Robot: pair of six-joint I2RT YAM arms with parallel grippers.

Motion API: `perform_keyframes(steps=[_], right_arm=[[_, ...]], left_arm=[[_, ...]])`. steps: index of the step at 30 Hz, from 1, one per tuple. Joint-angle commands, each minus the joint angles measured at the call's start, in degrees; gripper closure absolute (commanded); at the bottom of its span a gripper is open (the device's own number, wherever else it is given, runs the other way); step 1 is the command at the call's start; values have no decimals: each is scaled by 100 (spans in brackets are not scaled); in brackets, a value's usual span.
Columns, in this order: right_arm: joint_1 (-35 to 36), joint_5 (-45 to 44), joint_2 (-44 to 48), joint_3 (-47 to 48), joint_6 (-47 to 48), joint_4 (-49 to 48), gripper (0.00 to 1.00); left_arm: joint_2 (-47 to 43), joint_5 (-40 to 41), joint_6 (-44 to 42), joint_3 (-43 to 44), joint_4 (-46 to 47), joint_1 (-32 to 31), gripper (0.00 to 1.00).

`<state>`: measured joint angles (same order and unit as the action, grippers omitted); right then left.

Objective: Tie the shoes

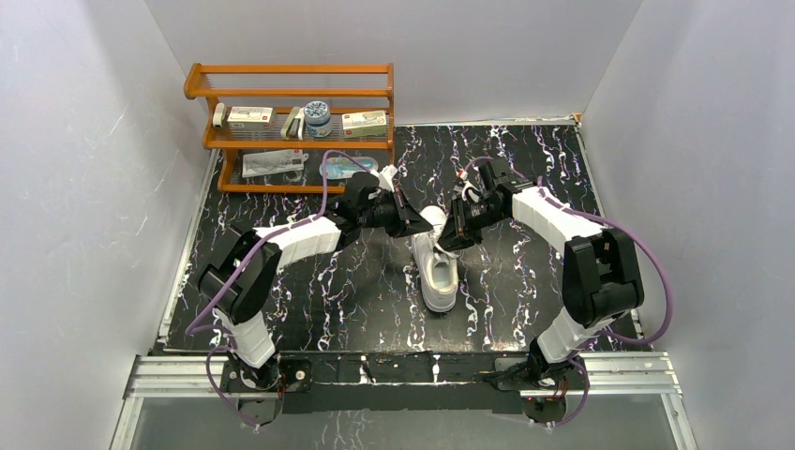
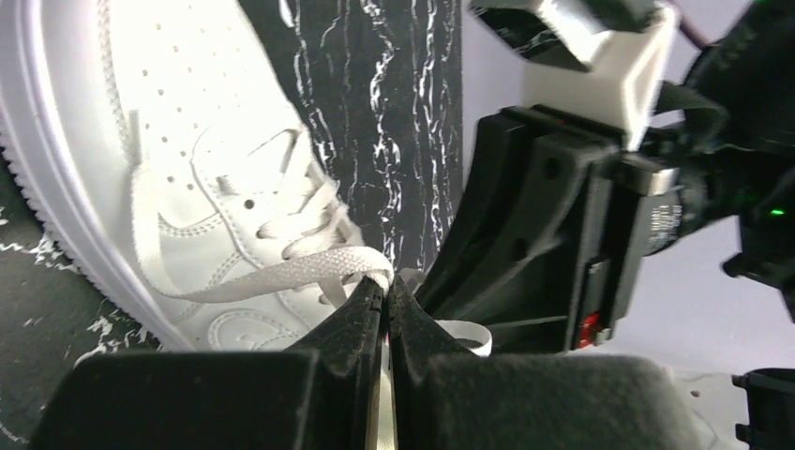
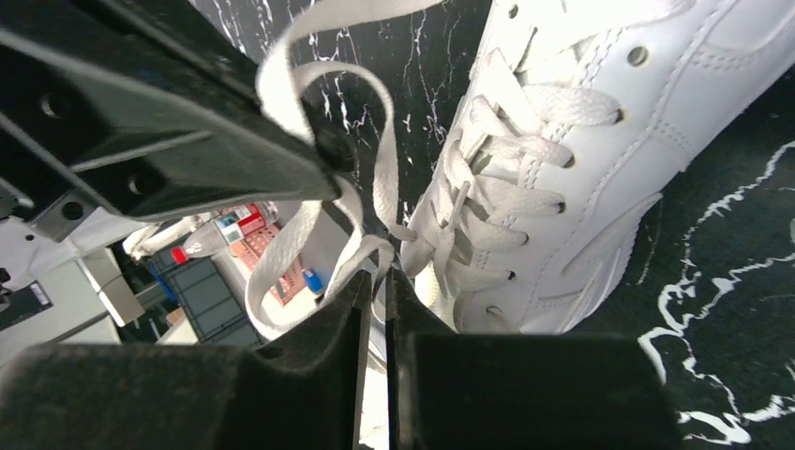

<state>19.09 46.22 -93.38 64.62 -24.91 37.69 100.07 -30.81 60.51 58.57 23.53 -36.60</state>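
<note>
Top view: the sneaker [image 1: 439, 277] lies mid-surface [image 1: 356, 291], toe toward 12 o'clock. My left arm [image 1: 300, 239] comes in from 10 o'clock and my right arm [image 1: 544, 211] from 2 o'clock. Both sets of jaws meet over its 12 o'clock end.

Left wrist view: the left jaws are pressed together on a flat white lace [image 2: 281, 274] that trails toward 9 o'clock to the eyelets.

Right wrist view: the right jaws show only a thin slit. A lace loop [image 3: 380, 169] curls up toward 12 o'clock from their tips, and I cannot tell whether it is pinched.

I judge the lace limp and rather slick, so it is best pinched across its flat. The shoe looks light and may slide if I pull one-sidedly.
</note>
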Motion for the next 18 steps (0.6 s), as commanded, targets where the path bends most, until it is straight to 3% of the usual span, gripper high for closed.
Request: perform_keyframes(steps=[1,11,18], right_arm=[[-35,-270,5,463,289,337,78],[-76,-933,-101,1130,757,953,65],[31,-1381,209,1504,1242,1212,63]], left_arm=[[16,48,-48,193,-284,-14,100],[332,-44,-146,347,-343,-5,100],[363,-56,-148,347,-331,10,100]])
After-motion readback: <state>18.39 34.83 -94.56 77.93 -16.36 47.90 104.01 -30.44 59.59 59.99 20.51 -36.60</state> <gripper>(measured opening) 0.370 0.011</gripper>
